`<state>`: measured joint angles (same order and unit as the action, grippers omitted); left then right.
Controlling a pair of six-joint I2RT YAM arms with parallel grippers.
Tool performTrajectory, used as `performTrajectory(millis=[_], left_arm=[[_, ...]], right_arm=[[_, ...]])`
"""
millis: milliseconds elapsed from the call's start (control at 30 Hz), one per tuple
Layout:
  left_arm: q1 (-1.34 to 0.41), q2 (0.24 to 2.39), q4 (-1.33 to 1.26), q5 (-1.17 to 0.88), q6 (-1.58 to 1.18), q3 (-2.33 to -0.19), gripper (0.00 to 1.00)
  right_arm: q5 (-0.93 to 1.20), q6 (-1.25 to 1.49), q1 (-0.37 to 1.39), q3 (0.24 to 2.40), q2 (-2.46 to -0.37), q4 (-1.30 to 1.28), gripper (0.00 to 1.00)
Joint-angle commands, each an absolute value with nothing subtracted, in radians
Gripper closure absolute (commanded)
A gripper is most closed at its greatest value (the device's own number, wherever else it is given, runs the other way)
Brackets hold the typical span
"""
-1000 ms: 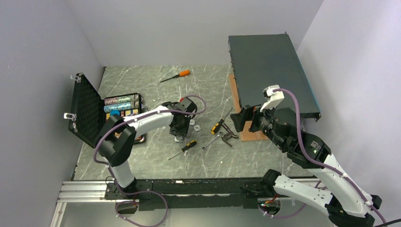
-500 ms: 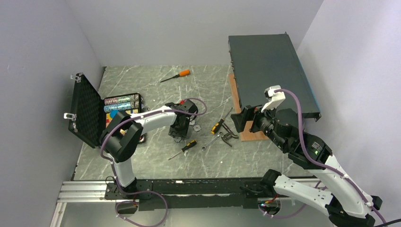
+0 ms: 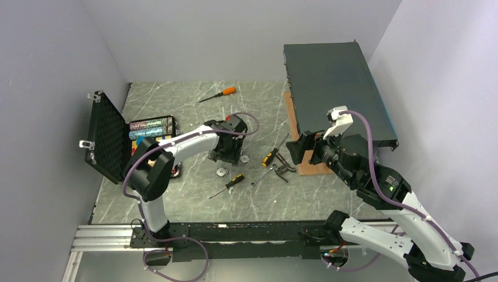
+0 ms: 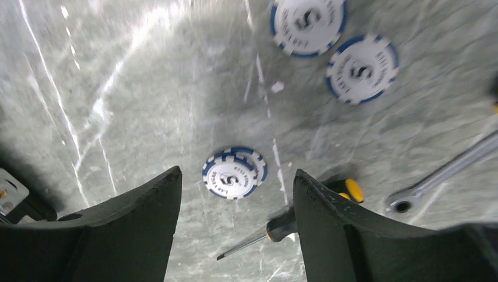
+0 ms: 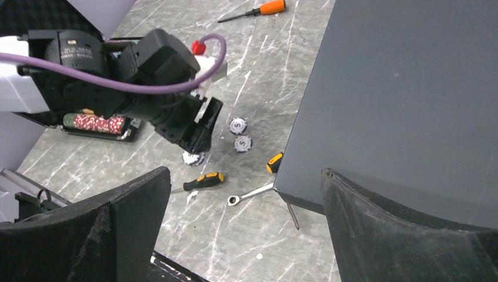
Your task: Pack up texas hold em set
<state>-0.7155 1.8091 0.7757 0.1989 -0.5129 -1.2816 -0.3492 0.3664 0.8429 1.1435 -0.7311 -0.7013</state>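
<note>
The small black case stands open at the left, its foam lid (image 3: 106, 138) upright and rows of chips (image 3: 151, 126) in its base. Four loose white-and-blue chips lie on the table: two stacked below my left gripper (image 4: 236, 176), and two others (image 4: 308, 23) (image 4: 362, 69) farther off. The near chips also show in the top view (image 3: 221, 171) and the right wrist view (image 5: 193, 157). My left gripper (image 3: 226, 151) is open and empty above them. My right gripper (image 5: 246, 171) is open and empty, held high by the dark box.
A large dark flat box (image 3: 335, 88) rests on a wooden block (image 3: 308, 167) at the right. A yellow-handled screwdriver (image 3: 230, 184), a wrench (image 3: 262, 175) and other tools lie mid-table. An orange-handled screwdriver (image 3: 218, 94) lies at the back.
My left gripper has opened wider and shifted a little, uncovering two stacked chips on the table below it. The right arm has not moved.
</note>
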Motion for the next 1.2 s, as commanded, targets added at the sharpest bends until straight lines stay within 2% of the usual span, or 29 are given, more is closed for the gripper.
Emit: performTrajectory(millis=[0, 67, 233, 433, 1167], left_arm=[[-0.688, 1.821, 0.732, 0.155, -0.447, -1.405, 0.25], [-0.679, 1.865, 0.711, 0.132, -0.443, -1.449, 0.19], [-0.671, 1.989, 0.719, 0.138, -0.466, -1.569, 0.18], [-0.664, 2.073, 0.732, 0.155, -0.519, -1.626, 0.32], [-0.665, 2.14, 0.726, 0.144, -0.557, -1.6, 0.5]], right_arm=[[-0.349, 0.366, 0.841, 1.149, -0.729, -0.684, 0.0], [-0.345, 0.369, 0.841, 1.152, -0.73, -0.684, 0.0], [-0.343, 0.373, 0.842, 1.163, -0.729, -0.695, 0.0], [-0.358, 0.368, 0.842, 1.171, -0.721, -0.709, 0.0], [-0.355, 0.364, 0.841, 1.17, -0.727, -0.702, 0.0]])
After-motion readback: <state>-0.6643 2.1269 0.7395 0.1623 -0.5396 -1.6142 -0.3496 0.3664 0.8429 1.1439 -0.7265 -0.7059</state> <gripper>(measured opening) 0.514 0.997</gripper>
